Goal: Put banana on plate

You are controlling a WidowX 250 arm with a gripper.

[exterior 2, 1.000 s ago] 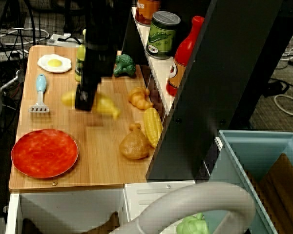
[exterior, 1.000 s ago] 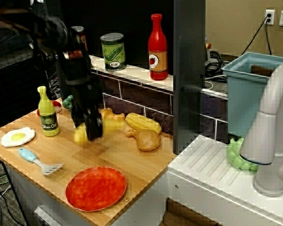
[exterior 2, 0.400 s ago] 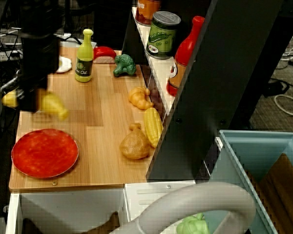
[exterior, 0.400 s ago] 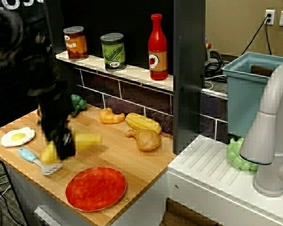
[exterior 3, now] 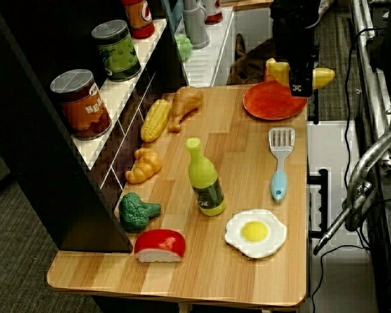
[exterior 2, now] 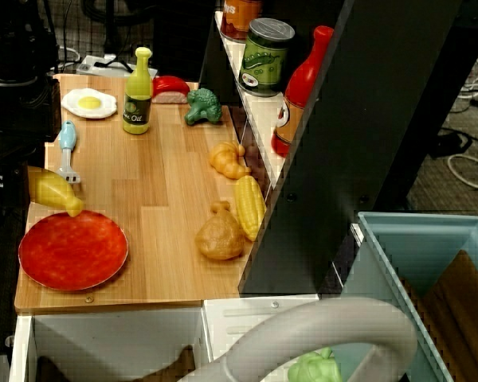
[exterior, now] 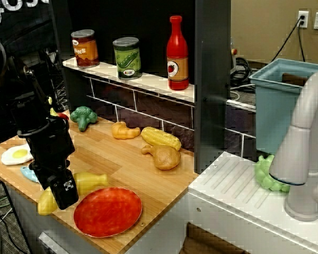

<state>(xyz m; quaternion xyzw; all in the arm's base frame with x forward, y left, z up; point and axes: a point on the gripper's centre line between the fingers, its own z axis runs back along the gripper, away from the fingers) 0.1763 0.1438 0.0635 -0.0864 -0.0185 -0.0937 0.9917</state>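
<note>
In the front view my black gripper is shut across the middle of the yellow banana. The banana's two ends stick out on either side of the fingers. It hangs low at the left rim of the red-orange plate, over the board's front left corner. From above the sink, the banana points its tip at the plate's upper-left rim, and most of the gripper is cut off at the left edge. From the counter's end, the gripper and banana overlap the plate's outer edge.
A blue-handled spatula and a fried egg lie just behind the gripper. An olive oil bottle, broccoli, croissant, corn cob and chicken leg sit along the back. Cans and a ketchup bottle stand on the shelf.
The gripper has carried the banana from the middle of the board, near the olive oil bottle, forward and left to the plate's left rim, and it has stayed at about the same height.
</note>
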